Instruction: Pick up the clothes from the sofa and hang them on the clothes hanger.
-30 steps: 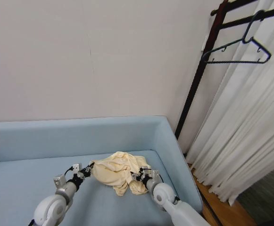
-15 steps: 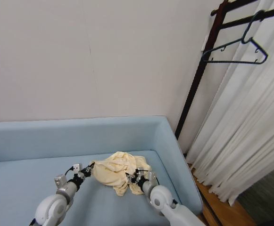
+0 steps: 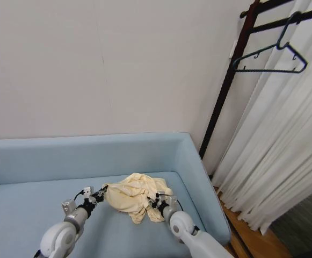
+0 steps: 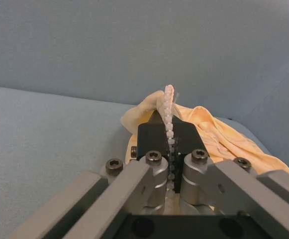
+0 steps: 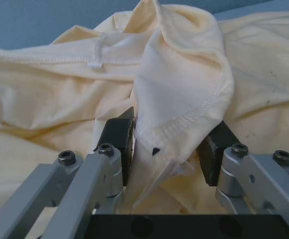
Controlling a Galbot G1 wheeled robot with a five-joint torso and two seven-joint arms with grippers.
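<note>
Head view, yellow garment (image 3: 137,194) lay crumpled at the right end of the sofa (image 3: 37,156), left gripper (image 3: 101,192) low over the sofa seat, pinched tight on the cloth's edge, right gripper (image 3: 154,201) nearer the sofa's armrest, jaws apart around a fold.

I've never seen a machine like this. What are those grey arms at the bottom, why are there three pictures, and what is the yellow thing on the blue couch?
It is a robot on wheels with two arms. The wide picture comes from a camera on its head, looking down at a light blue sofa. The two close-ups come from cameras on its wrists, each looking along that arm's pincer. A crumpled yellow garment lies on the sofa seat. The left pincer is shut on an edge of the garment. The right pincer is open, with a finger on either side of a fold. At the upper right a bare dark hanger hangs on a dark rack beside white curtains. That is where the garment is meant to go.
</note>
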